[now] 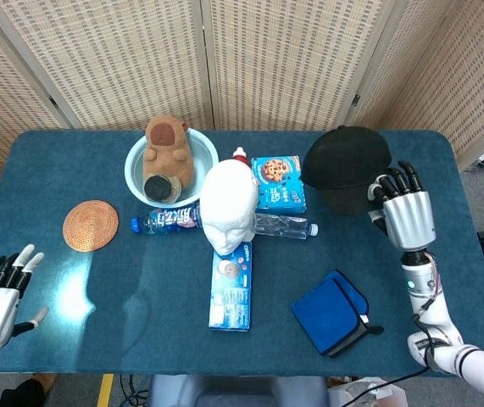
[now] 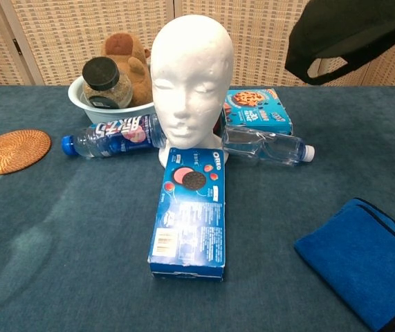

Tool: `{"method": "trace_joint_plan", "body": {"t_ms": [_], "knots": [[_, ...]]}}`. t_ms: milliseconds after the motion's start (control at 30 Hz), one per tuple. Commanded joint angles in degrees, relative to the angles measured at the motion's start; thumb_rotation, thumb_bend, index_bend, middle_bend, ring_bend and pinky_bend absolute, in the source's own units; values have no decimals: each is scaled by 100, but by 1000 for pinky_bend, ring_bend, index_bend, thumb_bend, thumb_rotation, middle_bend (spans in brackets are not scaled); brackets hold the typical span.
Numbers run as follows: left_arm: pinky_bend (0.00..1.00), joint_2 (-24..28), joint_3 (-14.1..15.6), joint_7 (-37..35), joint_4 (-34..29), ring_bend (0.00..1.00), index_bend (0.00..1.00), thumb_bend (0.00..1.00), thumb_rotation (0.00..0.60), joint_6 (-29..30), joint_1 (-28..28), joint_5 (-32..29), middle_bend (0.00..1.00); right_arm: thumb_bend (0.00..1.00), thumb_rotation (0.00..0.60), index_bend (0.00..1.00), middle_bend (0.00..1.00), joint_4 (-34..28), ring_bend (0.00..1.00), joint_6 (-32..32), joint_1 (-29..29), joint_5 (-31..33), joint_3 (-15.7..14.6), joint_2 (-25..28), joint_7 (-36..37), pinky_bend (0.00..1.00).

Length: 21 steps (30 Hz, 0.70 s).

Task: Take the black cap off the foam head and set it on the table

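Observation:
The black cap [image 1: 345,167] hangs in the air over the table's far right part, gripped at its brim by my right hand [image 1: 405,213]. In the chest view the black cap [image 2: 349,34] shows at the top right, above the table, and the hand itself is out of frame. The white foam head [image 1: 229,206] stands bare at the table's middle, also bare in the chest view [image 2: 190,72]. My left hand [image 1: 0,292] hovers at the near left edge, fingers apart and holding nothing.
An Oreo box [image 1: 231,285] lies in front of the head. A clear bottle [image 1: 284,225], a cookie box [image 1: 277,182] and a blue-label bottle [image 1: 165,220] lie around it. A bowl [image 1: 140,154] holds a plush toy and a jar. Blue cloth [image 1: 333,311] near right, cork coaster [image 1: 90,225] left.

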Motion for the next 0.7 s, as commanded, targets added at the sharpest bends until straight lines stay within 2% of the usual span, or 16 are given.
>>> {"method": "trace_joint_plan", "body": {"t_ms": [33, 333, 700], "knots": [[0, -11, 6, -3, 11, 18, 0, 192, 600, -16, -12, 4, 0, 450, 600, 810, 517, 182, 309, -114, -136, 63, -134, -60, 29, 225], [0, -42, 8, -43, 67, 18, 0, 192, 600, -75, -49, -19, 0, 450, 600, 810, 517, 805, 309, -433, -291, 149, -335, -431, 164, 225], [0, -84, 19, -123, 176, 18, 0, 193, 600, -128, -58, -87, 0, 450, 600, 810, 517, 1796, 309, -994, -121, 308, -318, -1193, 411, 225]]}}
